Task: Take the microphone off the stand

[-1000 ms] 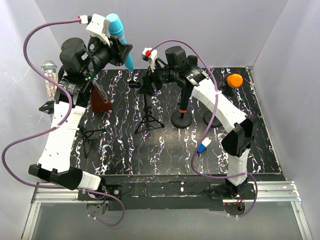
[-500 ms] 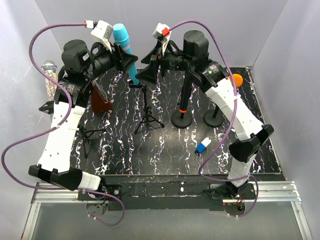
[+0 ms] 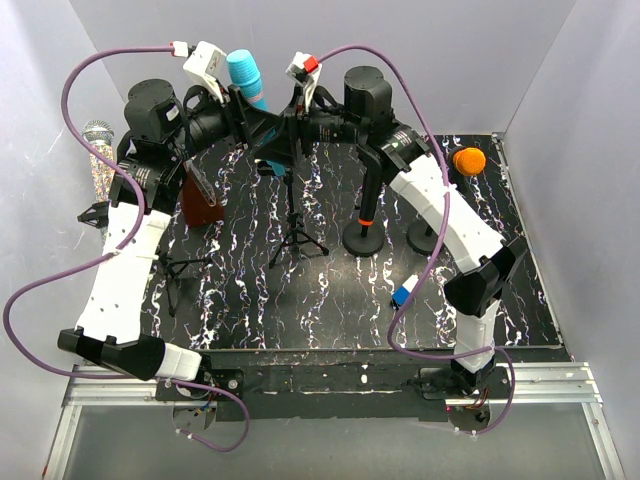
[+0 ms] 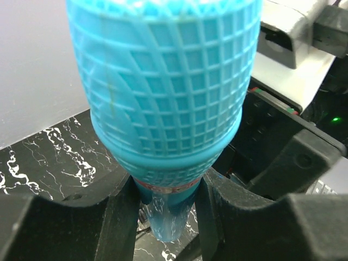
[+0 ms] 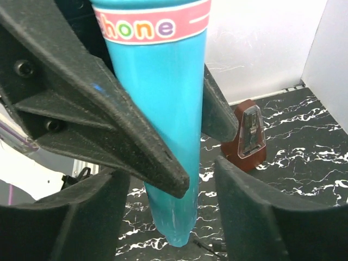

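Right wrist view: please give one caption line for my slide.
Left gripper holds the blue microphone, tip hanging free; open right gripper straddles its handle; metronome behind.

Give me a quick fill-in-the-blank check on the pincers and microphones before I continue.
1. The left pincer is ___ on the blue microphone.
2. The right pincer, flanking that microphone, is ___.
3. The orange microphone sits near the table's far ___ corner.
Missing words: shut; open; right.
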Available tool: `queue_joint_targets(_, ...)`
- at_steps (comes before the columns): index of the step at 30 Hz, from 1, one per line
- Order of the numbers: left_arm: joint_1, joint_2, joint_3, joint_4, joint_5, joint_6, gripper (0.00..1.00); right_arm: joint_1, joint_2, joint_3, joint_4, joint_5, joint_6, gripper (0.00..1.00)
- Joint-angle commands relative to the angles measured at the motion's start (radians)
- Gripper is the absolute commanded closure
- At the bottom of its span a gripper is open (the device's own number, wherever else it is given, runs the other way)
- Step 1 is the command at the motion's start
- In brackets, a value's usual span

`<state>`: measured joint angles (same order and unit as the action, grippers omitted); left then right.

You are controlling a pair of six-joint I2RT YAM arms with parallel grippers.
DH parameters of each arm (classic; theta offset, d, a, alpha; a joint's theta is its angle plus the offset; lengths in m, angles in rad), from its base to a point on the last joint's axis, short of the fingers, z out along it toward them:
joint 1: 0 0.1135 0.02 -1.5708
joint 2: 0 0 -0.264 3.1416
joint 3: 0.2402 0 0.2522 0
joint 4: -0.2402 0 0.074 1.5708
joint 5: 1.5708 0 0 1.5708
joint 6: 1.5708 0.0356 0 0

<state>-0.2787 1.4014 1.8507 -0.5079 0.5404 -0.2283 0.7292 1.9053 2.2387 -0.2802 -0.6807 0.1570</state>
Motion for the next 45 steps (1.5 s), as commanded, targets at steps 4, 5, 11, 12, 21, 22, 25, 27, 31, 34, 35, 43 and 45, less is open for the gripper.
queue_joint_targets(4, 0.001, -0.012, 0.021, 0.019, 0.018, -0.022, 1.0, 0.003, -0.009, 0.041, 0.062, -0.005, 0.016, 0.66)
queue_joint_targets(5, 0.001, -0.012, 0.021, 0.019, 0.013, -0.019, 1.0, 0.003, -0.015, 0.038, 0.064, -0.005, 0.015, 0.74)
queue_joint_targets(11, -0.001, -0.027, 0.025, 0.043, 0.042, 0.075, 0.02, -0.023, -0.097, 0.007, 0.047, 0.095, -0.037, 0.99)
queue_joint_targets(12, 0.003, -0.033, 0.027, 0.046, 0.068, 0.104, 0.02, -0.039, -0.113, 0.01, 0.042, 0.111, -0.042, 0.99)
queue_joint_targets(21, -0.011, -0.11, -0.094, -0.001, -0.003, 0.322, 0.02, -0.269, -0.336, 0.027, -0.034, 0.26, -0.152, 0.99)
queue_joint_targets(22, -0.014, -0.111, -0.108, -0.003, -0.031, 0.345, 0.02, -0.298, -0.357, 0.024, -0.051, 0.303, -0.201, 0.99)
queue_joint_targets(25, -0.016, -0.107, -0.119, -0.004, -0.1, 0.365, 0.02, -0.393, -0.452, -0.042, -0.097, 0.435, -0.283, 0.99)
queue_joint_targets(27, -0.017, -0.096, -0.107, -0.006, -0.128, 0.356, 0.02, -0.466, -0.52, -0.137, -0.114, 0.551, -0.329, 0.99)
queue_joint_targets(31, -0.016, -0.05, -0.059, -0.011, -0.152, 0.282, 0.02, -0.635, -0.565, -0.185, -0.313, 0.773, -0.377, 0.99)
queue_joint_targets(34, -0.016, -0.038, -0.045, -0.009, -0.138, 0.264, 0.02, -0.801, -0.586, -0.267, -0.47, 0.733, -0.35, 0.99)
queue_joint_targets(35, -0.017, -0.041, -0.048, -0.009, -0.14, 0.262, 0.02, -0.838, -0.607, -0.337, -0.488, 0.736, -0.353, 0.99)
queue_joint_targets(43, -0.016, -0.077, -0.091, -0.011, -0.215, 0.29, 0.02, -0.942, -0.784, -0.927, -0.533, 0.754, -0.433, 0.99)
queue_joint_targets(45, -0.014, -0.087, -0.107, -0.009, -0.223, 0.296, 0.02, -0.982, -0.766, -1.014, -0.586, 0.751, -0.416, 0.99)
